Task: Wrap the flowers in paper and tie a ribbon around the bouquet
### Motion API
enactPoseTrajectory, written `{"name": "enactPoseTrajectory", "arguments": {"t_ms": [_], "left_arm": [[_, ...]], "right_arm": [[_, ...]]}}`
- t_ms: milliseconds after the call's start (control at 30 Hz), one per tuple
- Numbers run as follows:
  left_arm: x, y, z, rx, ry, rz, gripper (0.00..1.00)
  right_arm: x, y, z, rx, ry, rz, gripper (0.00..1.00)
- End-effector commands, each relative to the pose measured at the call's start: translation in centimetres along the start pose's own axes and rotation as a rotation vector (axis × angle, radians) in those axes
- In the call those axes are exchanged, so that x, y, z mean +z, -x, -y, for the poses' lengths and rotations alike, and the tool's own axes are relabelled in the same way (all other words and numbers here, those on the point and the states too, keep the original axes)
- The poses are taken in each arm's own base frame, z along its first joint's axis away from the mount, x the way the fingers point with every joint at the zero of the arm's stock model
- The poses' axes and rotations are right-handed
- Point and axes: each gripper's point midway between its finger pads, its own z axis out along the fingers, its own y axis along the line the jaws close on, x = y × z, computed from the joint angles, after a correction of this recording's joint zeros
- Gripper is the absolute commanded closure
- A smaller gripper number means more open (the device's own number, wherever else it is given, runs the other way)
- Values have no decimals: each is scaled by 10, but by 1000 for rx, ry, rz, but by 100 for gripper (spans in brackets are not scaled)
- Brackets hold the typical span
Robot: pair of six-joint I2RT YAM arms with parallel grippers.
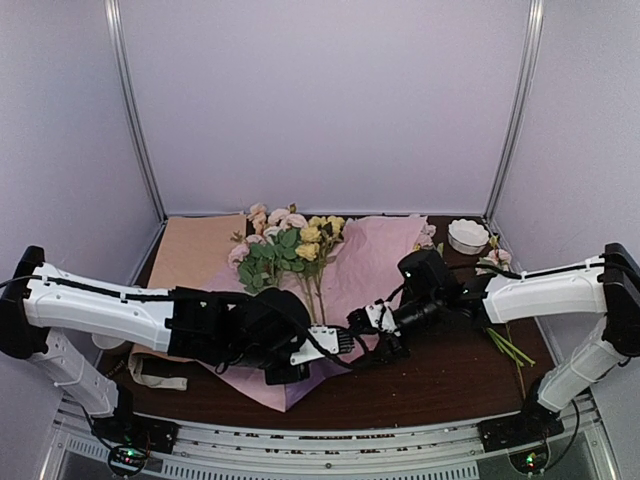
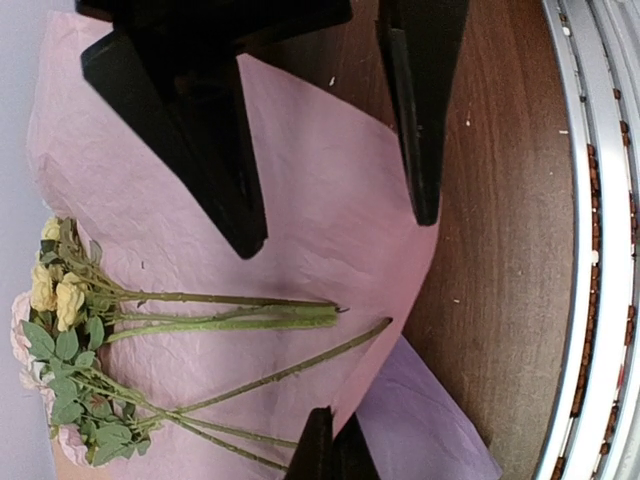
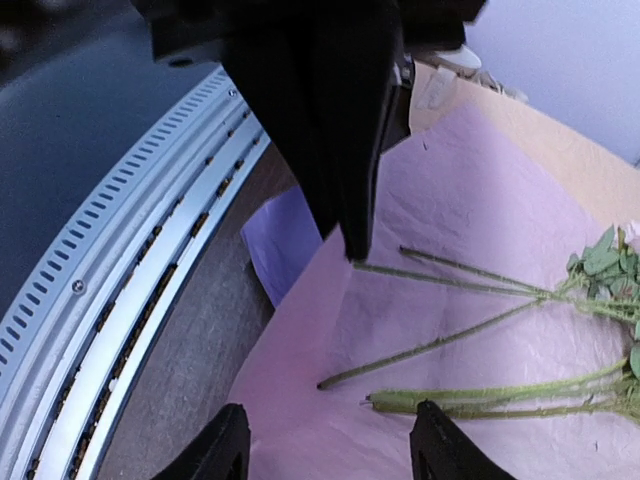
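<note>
Right pincer jaws apart, flowers stems pointing near, blooms far

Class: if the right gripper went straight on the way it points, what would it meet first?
Probably the flowers' stem ends on the paper, just ahead of its fingers; the left gripper lies beyond. Height unclear.

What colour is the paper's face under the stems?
Pale pink; the paper shows best in the left wrist view.

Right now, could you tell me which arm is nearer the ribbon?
Left. The left arm runs close by the ribbon at the table's near-left corner; the right arm comes in from the opposite side, well away.
</note>
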Motion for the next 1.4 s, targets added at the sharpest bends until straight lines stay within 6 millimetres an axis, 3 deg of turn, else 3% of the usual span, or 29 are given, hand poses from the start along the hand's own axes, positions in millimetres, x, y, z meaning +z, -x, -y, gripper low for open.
{"name": "enactPoseTrajectory", "arguments": {"t_ms": [0, 400, 467, 633, 833, 900, 1000, 1067, 1133, 1267, 1367], "left_arm": [[-1, 18, -7, 5, 4, 78, 100], [0, 21, -9, 15, -2, 88, 100], [0, 23, -7, 13, -11, 102, 100], [-1, 25, -4, 8, -28, 121, 100], [-2, 24, -4, 0, -27, 121, 100], [-1, 23, -3, -3, -30, 119, 100], [-1, 21, -3, -9, -26, 112, 100], [-1, 20, -5, -18, -19, 106, 100], [-4, 18, -6, -43, -21, 100, 91], [-22, 11, -10, -177, -55, 126, 52], [-43, -1, -26, -336, -51, 183, 39]], "right_arm": [[7, 17, -2, -222, -4, 29, 44], [-10, 22, -43, -230, -39, 42, 45], [-8, 26, -35, -245, -120, 78, 44], [7, 10, -5, -273, -294, -6, 44], [24, 0, -8, -348, -308, -94, 48], [26, -1, -14, -340, -302, -93, 55], [26, 0, -19, -269, -291, -76, 84], [26, 0, -26, -213, -268, -61, 97], [27, -2, -32, -154, -250, -49, 100], [27, -13, -37, -77, -264, -41, 100], [27, -15, -38, -51, -261, -33, 100]]}}
